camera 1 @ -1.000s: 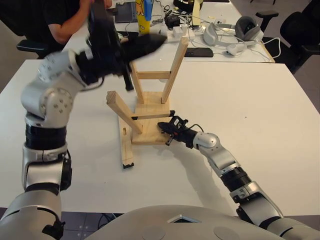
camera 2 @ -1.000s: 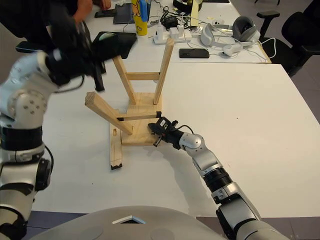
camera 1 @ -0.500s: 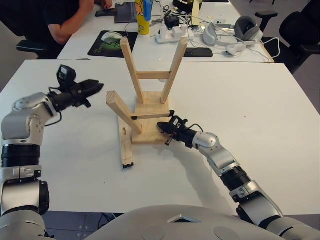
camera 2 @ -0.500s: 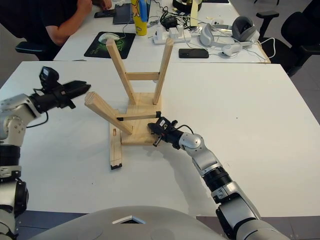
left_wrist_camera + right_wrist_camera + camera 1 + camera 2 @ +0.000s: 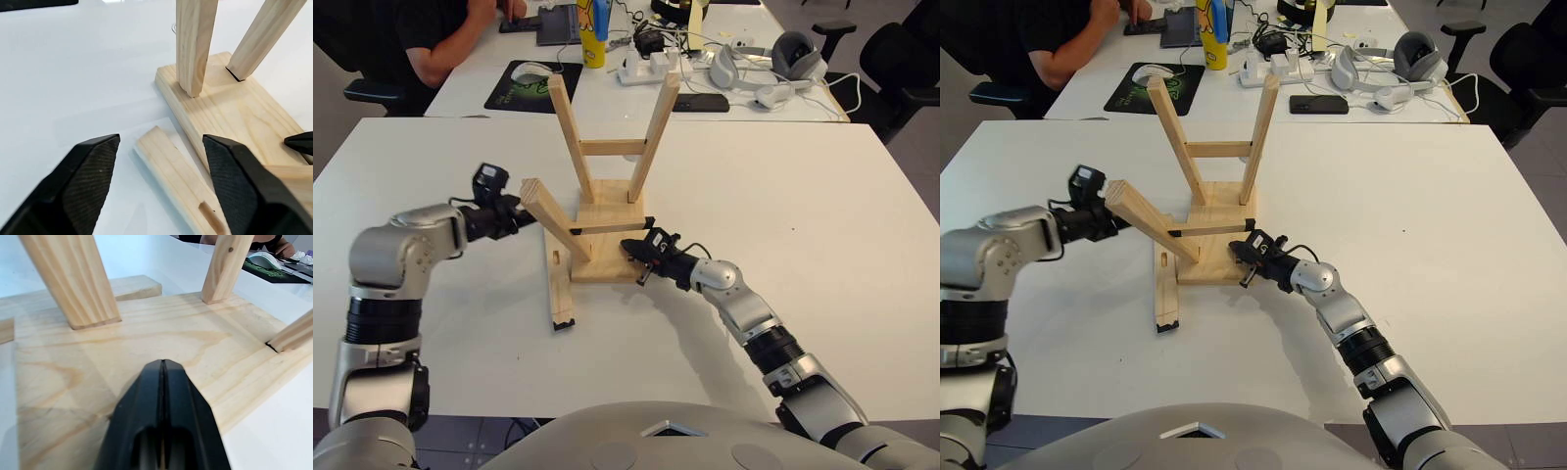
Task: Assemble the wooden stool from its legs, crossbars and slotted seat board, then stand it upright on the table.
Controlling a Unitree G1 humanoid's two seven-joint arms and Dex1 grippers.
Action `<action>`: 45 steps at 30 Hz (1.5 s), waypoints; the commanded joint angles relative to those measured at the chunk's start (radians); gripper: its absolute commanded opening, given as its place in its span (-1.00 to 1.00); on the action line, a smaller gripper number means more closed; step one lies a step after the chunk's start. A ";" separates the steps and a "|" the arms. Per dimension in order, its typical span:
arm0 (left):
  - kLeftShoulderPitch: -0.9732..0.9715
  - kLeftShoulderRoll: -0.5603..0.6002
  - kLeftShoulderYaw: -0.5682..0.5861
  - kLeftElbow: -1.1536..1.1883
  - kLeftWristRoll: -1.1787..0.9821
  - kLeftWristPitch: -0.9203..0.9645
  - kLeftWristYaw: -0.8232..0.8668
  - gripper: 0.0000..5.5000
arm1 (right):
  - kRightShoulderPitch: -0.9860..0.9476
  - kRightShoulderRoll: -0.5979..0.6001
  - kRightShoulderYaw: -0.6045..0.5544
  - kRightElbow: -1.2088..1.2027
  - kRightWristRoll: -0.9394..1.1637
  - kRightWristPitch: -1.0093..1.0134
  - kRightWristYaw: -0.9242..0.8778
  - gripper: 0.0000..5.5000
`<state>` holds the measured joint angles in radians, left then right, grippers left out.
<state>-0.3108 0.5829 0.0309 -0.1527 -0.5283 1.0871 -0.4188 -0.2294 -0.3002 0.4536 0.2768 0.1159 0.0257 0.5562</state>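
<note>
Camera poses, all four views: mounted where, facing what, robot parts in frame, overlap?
Left and right eye: head stereo pair, facing forward and down over the table and upturned stool; both arms show.
Left wrist: on left arm, looking past the open left gripper at a loose leg and the seat board.
Right wrist: on right arm, along the shut right gripper onto the seat board.
Shared: both wrists see the seat board.

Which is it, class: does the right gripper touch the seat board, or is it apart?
It touches. In the right wrist view the shut right gripper lies over the seat board, its tip against the wood.
</note>
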 commanded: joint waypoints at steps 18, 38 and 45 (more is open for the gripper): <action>0.094 -0.062 -0.110 -0.105 0.155 0.096 0.177 0.63 | 0.140 -0.055 0.119 0.151 -0.170 0.181 0.032 -1.00; -0.021 -0.165 0.154 0.061 0.172 0.225 0.179 0.63 | 0.148 -0.033 0.135 0.161 -0.185 0.179 0.001 -1.00; 0.090 -0.159 0.098 -0.048 0.212 0.292 0.221 0.63 | 0.171 -0.026 0.148 0.144 -0.176 0.182 -0.016 -1.00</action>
<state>-0.2737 0.4291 0.1660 -0.1338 -0.3294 1.3306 -0.2163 -0.2309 -0.2965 0.4774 0.2656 0.0801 0.0185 0.5237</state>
